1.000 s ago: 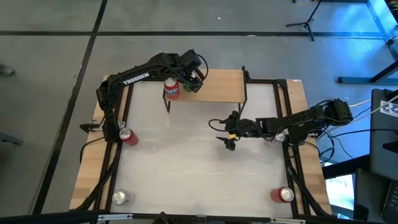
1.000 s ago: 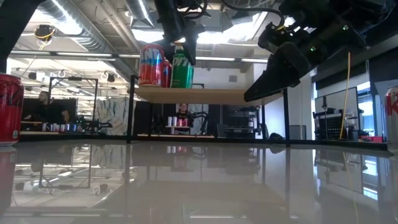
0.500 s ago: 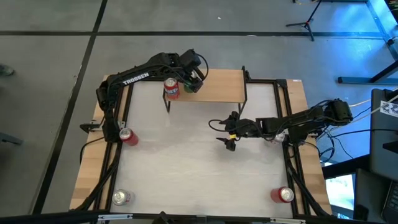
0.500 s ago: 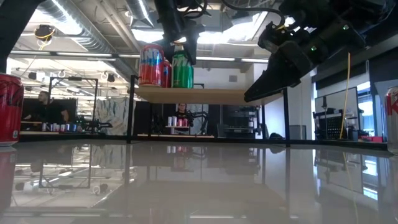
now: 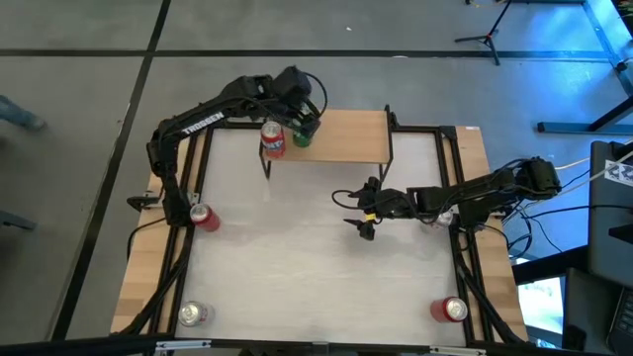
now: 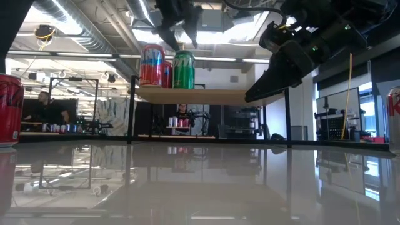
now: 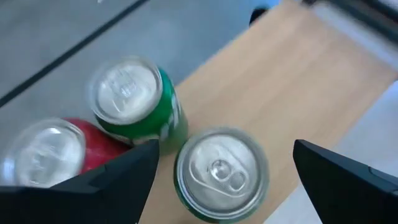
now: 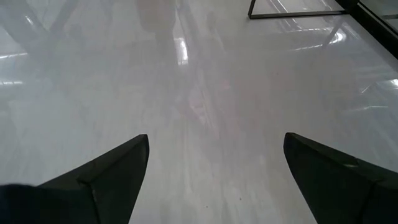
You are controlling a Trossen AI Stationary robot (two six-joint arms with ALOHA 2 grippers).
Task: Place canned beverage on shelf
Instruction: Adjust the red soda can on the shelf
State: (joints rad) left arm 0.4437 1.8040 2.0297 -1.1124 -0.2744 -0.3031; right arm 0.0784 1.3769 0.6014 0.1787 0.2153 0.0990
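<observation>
From above, the pale tabletop [image 5: 297, 257] carries the shelf [image 5: 346, 136] at its far edge, cans at its left end; the left gripper [image 5: 302, 111] hovers there, while the right gripper [image 5: 362, 210] waits mid-table, fingers apart. At table level, the green can [image 6: 183, 69] stands upright on the shelf, uncontacted. The left wrist view shows spread fingers [image 7: 118, 180] flanking it (rigid, smooth, probably dentable: best grasped mid-wall).
</observation>
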